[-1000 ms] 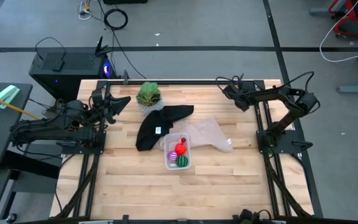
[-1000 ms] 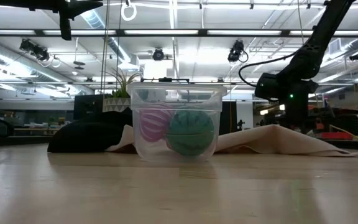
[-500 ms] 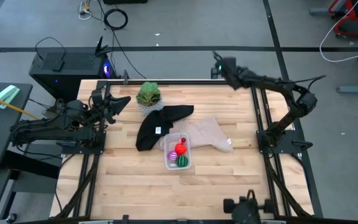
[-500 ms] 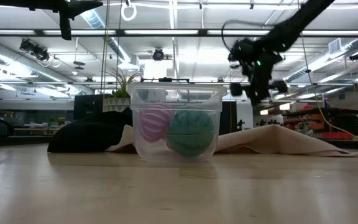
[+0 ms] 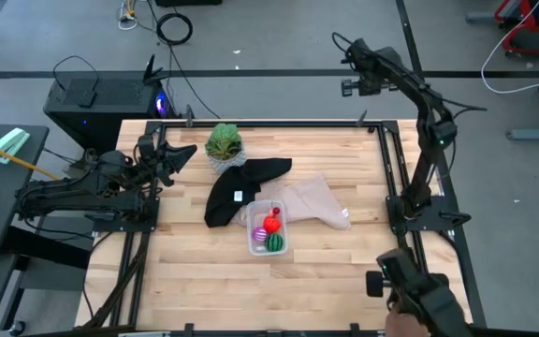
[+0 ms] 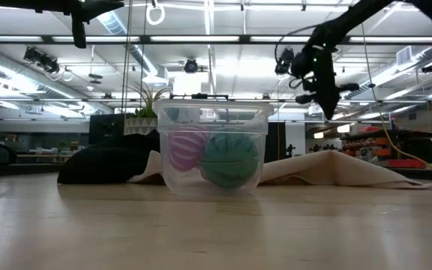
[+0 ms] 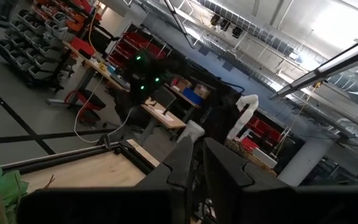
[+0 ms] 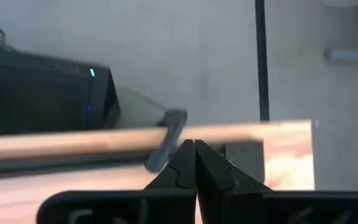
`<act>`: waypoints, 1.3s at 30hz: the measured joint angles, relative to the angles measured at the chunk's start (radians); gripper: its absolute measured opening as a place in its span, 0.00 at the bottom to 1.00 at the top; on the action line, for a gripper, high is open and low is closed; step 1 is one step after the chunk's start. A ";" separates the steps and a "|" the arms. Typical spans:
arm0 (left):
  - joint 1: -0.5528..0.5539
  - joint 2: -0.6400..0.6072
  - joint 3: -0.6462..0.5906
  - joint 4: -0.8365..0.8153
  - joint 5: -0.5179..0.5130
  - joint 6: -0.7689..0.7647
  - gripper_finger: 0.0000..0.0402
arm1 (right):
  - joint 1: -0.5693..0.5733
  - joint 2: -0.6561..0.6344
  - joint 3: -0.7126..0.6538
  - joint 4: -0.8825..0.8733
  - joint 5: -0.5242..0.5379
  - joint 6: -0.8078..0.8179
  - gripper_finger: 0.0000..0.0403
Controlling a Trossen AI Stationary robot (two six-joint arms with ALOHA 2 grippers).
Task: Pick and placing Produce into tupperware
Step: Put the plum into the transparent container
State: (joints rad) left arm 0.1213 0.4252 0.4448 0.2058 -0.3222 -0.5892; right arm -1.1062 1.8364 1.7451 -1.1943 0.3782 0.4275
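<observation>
The clear tupperware (image 5: 268, 227) stands on its base mid-table, its far end on the cloths. Inside lie a red fruit (image 5: 271, 223), a magenta one (image 5: 260, 234) and a green melon-like one (image 5: 275, 242). The low view shows the tupperware (image 6: 212, 120) with the magenta fruit (image 6: 188, 148) and the green fruit (image 6: 229, 159) inside it; a pinkish fruit I cannot make out. My left gripper (image 5: 178, 153) is slightly open at the table's far left, also seen as my left gripper (image 7: 197, 163). My right gripper (image 5: 346, 64) is shut, raised high beyond the far edge, and also shows as my right gripper (image 8: 194, 152) and my right gripper (image 6: 322, 71).
A black cloth (image 5: 241, 184) and a beige cloth (image 5: 318, 200) lie just beyond the tub. A leafy green plant (image 5: 223, 142) stands near the far edge. A dark device (image 5: 417, 292) reaches in at the near right corner. Bare wood spreads across the near half.
My right arm has swung up and away, from over the table's far right corner to high beyond the far edge, the gripper closing. The dark device at the near edge has come into view and moved rightward. The tub and fruits have kept still.
</observation>
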 joint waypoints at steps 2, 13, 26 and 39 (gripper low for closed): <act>0.000 0.000 0.000 0.000 0.000 0.000 0.10 | -0.010 0.031 0.002 -0.039 -0.017 0.028 0.01; 0.000 0.000 0.000 0.001 0.000 -0.001 0.09 | -0.005 0.107 -0.146 -0.039 -0.029 0.098 0.00; 0.000 0.000 0.000 0.002 0.000 -0.001 0.10 | 0.008 0.106 -0.244 -0.005 -0.032 0.120 0.11; 0.000 0.000 0.000 0.000 0.000 -0.001 0.10 | 0.009 0.106 -0.272 0.079 -0.002 0.131 0.26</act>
State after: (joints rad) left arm 0.1211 0.4248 0.4450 0.2054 -0.3218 -0.5898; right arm -1.0969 1.9427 1.4729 -1.1157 0.3766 0.5586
